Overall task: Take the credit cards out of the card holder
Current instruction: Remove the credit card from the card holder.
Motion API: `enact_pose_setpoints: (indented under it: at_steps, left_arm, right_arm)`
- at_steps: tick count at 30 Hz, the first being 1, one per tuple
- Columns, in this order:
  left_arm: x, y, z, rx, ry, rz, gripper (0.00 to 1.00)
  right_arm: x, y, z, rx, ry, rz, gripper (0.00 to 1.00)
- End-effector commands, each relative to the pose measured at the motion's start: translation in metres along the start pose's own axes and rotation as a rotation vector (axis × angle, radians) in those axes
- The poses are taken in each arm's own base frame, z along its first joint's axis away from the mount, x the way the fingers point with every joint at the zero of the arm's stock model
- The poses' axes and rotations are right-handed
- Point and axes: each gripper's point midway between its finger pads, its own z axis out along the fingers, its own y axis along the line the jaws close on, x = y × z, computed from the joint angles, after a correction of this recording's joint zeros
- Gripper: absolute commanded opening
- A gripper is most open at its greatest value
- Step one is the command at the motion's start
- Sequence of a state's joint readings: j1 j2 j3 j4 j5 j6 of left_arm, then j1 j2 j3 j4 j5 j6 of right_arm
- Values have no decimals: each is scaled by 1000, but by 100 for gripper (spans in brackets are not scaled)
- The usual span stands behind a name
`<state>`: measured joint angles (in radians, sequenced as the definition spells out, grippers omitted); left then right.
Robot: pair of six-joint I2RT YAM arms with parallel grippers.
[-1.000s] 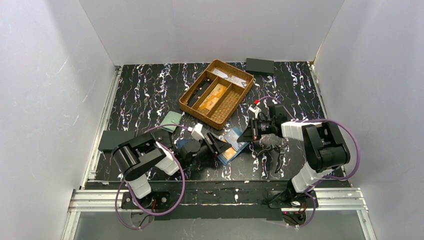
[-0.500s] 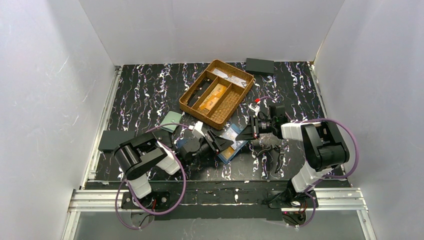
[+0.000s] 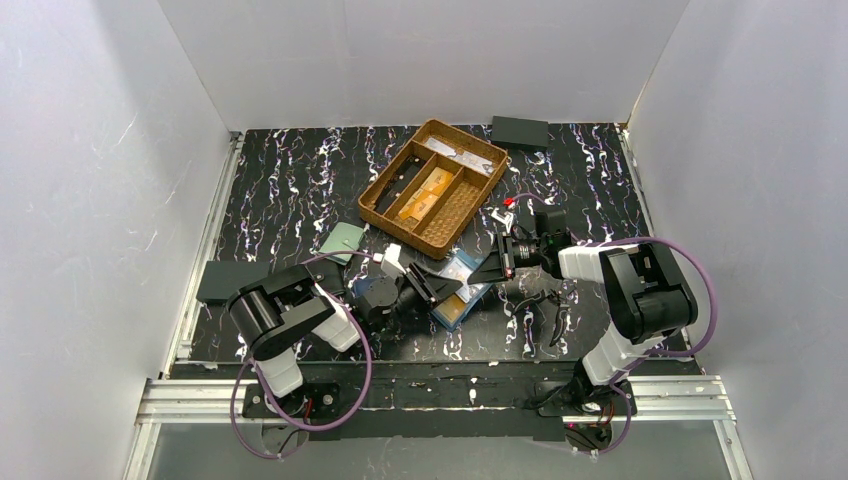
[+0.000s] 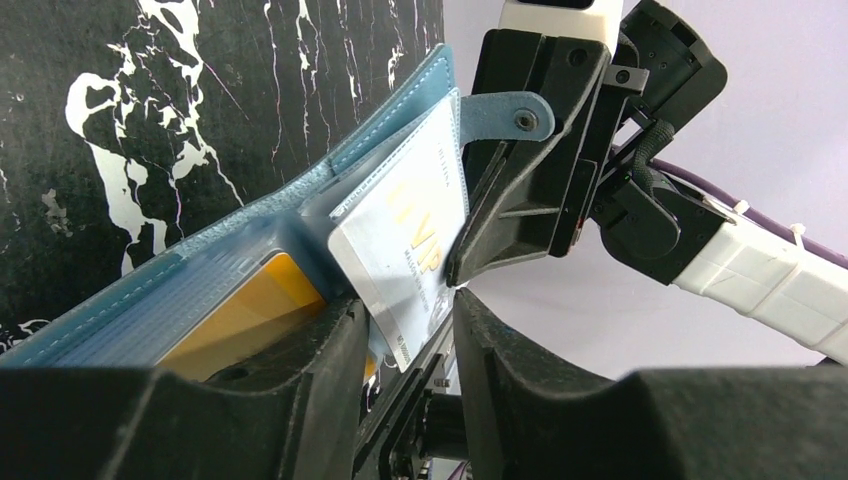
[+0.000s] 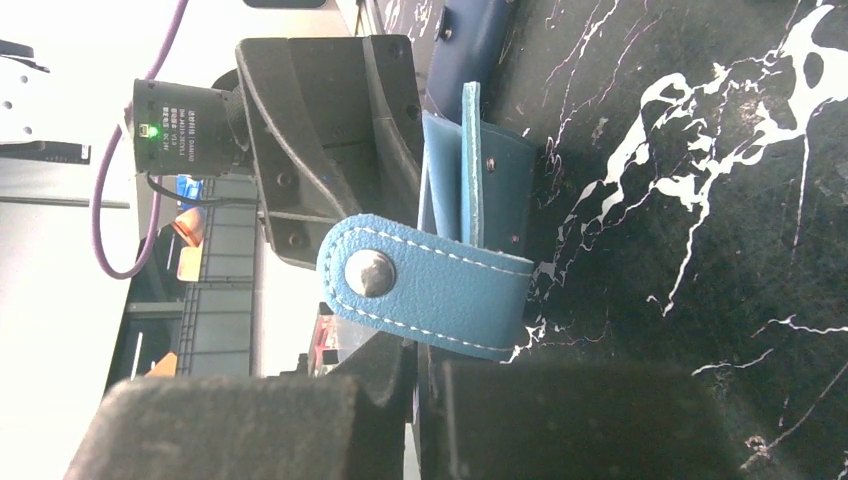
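The card holder (image 3: 462,283), a light steel-blue folding wallet with pale stitching and a snap tab (image 5: 428,289), is seen held open above the black marbled bench (image 3: 290,190) between the two arms, toward the near side. One flap is pinched by the right end effector (image 5: 420,362), whose fingers are pressed together on it just below the tab. An orange-gold credit card (image 4: 248,312) is lodged in a clear pocket of the lower half, and a pale silvery card (image 4: 400,245) printed "VIP" is tilted out at the fold. The lower corner of that pale card lies between the partly spread fingers of the left end effector (image 4: 410,340); whether it is actually gripped cannot be told. Farther back a wicker tray (image 3: 395,165) with long compartments is set on the bench; orange-gold cards (image 3: 425,195) are held in its middle compartment and a pale item (image 3: 455,153) in the far one.
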<state>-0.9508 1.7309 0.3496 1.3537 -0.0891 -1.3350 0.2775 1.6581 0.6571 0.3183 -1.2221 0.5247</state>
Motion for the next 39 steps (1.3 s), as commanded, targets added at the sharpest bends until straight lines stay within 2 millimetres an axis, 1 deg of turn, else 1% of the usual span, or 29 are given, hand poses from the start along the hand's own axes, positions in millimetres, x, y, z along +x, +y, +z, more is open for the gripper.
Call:
enact_pose_setpoints:
  at_steps: [1, 4, 6, 9, 10, 15, 19, 23, 27, 28, 33, 36, 39]
  left_arm:
    - [-12, -11, 1, 38, -57, 2, 31]
    - [-11, -9, -1, 35, -55, 3, 25]
    - [-11, -9, -2, 36, -56, 3, 18]
    - [-12, -8, -4, 37, -59, 12, 2]
    - [-11, -7, -4, 36, -58, 14, 0]
    - [-9, -2, -8, 28, -45, 42, 0]
    - [-3, 4, -8, 17, -12, 55, 0]
    - [2, 13, -8, 1, 27, 55, 0]
    - [5, 20, -8, -9, 60, 65, 0]
    - [9, 21, -9, -6, 86, 67, 0]
    - [14, 24, -9, -2, 133, 76, 0]
    - [17, 25, -9, 2, 157, 79, 0]
    - [19, 27, -8, -3, 169, 79, 0]
  right_arm:
    - [-1, 20, 0, -78, 41, -42, 1]
    - [-1, 18, 0, -74, 44, -42, 1]
    - [-1, 17, 0, -70, 45, -40, 1]
    - [0, 13, 1, -62, 50, -34, 1]
    - [0, 11, 1, -56, 51, -35, 2]
    - [1, 0, 2, -23, 62, -29, 12]
    - [1, -6, 0, -15, 67, -34, 23]
    - [0, -9, -2, -6, 62, -40, 27]
    - [-1, -12, -3, 1, 62, -52, 28]
    - [-1, -12, -4, 2, 65, -50, 28]
    - [2, -16, -4, 14, 82, -59, 27]
    - [4, -18, -5, 25, 95, -59, 23]
    - [5, -20, -5, 27, 98, -63, 17]
